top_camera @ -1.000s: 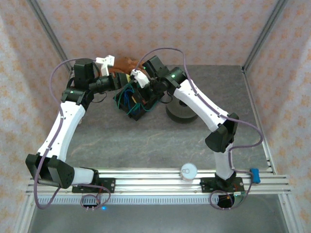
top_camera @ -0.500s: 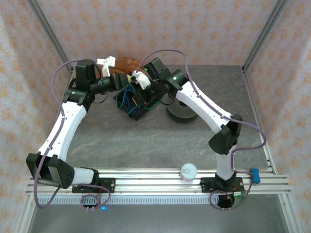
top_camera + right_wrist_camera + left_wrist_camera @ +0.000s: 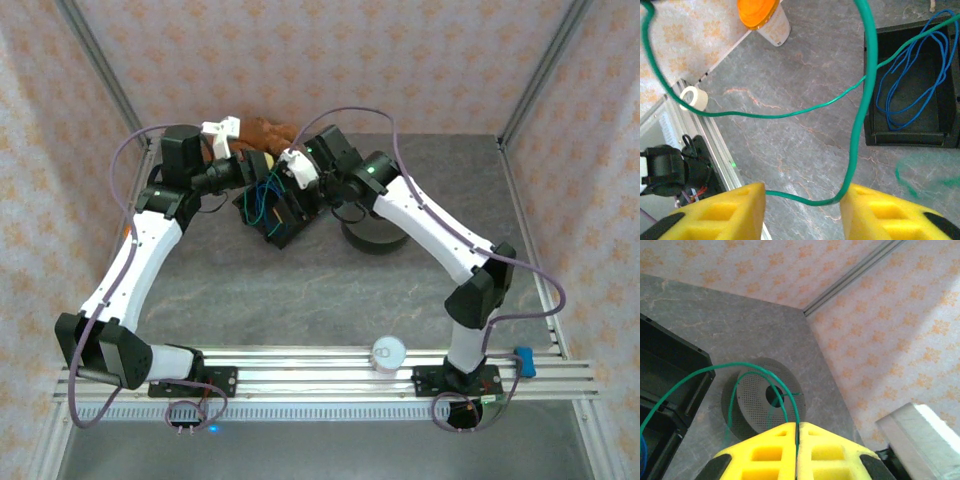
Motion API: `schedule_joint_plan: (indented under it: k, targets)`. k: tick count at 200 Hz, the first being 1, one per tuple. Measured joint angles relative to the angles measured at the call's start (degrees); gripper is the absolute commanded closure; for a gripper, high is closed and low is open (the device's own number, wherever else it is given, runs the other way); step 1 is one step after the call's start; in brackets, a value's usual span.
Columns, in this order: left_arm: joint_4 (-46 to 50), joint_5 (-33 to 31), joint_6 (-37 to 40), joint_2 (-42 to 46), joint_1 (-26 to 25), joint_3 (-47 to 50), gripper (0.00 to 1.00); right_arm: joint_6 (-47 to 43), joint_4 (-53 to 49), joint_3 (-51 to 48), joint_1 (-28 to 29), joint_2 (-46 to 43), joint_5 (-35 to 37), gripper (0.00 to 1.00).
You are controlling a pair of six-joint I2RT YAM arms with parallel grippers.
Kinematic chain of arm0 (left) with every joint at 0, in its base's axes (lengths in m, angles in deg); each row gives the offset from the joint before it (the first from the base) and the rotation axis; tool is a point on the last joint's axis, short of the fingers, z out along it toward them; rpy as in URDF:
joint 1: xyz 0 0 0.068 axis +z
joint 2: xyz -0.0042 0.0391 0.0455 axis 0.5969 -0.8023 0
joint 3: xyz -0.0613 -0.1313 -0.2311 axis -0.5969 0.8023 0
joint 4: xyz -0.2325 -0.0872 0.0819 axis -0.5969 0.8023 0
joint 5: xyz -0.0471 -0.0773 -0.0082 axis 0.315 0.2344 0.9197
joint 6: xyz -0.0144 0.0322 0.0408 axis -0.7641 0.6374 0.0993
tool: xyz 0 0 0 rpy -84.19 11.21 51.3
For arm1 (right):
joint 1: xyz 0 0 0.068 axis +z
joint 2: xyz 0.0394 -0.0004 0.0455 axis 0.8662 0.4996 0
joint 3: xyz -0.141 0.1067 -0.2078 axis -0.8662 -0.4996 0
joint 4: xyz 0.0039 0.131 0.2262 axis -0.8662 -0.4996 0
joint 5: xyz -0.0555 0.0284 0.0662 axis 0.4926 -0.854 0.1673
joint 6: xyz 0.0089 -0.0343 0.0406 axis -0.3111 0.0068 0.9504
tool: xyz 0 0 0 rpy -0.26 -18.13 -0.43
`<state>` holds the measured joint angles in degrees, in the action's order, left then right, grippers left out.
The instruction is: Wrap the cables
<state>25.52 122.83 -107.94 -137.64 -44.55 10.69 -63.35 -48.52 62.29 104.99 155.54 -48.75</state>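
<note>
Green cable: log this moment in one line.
left fingers: shut on green cable | right fingers: open, green cable passing between | blue cable: coiled in black bin | grey spool: lying flat

Bin (image 3: 275,236) sits at centre-back of table (image 3: 300,290), spool (image 3: 365,241) just R of it, tape roll (image 3: 388,352) on near rail (image 3: 300,362). Coiled cable (image 3: 910,95) lies in bin. Other cable (image 3: 861,117) loops above table, from L gripper (image 3: 797,427) to betw. R gripper (image 3: 802,192) fingers.

The top camera sits high behind the arm bases, looking down over the whole worktop (image 3: 300,290). The left wrist camera, close behind the left pincer (image 3: 797,427), faces the far corner. The right wrist camera looks down past the right pincer (image 3: 802,192). All share the green cable (image 3: 870,75) and black tray (image 3: 910,138).
</note>
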Motion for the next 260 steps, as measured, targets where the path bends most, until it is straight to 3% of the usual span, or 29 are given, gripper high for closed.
schedule_joint_plan:
  k: [21, 59, 115, 191, 260]
  targets:
    - [-0.2, -1.0, 0.0, 0.0, 0.0, 0.4, 1.00, 1.9, 1.8, -1.3, -0.3, -2.0, 0.0, 0.28]
    - [-0.4, -1.9, 0.0, 0.0, -0.2, 0.9, 1.00, 7.1, 7.4, -4.7, -2.8, -6.4, -0.6, 0.24]
    - [-0.5, -2.0, -0.7, 0.7, -0.6, 1.2, 1.00, 16.4, 16.8, -9.8, -7.3, -9.8, -2.3, 0.37]
    - [-2.7, -1.9, -4.0, 2.7, -0.7, 1.9, 1.00, 20.0, 18.4, -9.9, -7.4, -7.0, -7.1, 0.57]
    - [-5.4, -1.9, -7.5, 3.0, -0.7, 2.6, 1.00, 22.1, 20.4, -13.1, -6.3, -4.7, -12.2, 0.61]
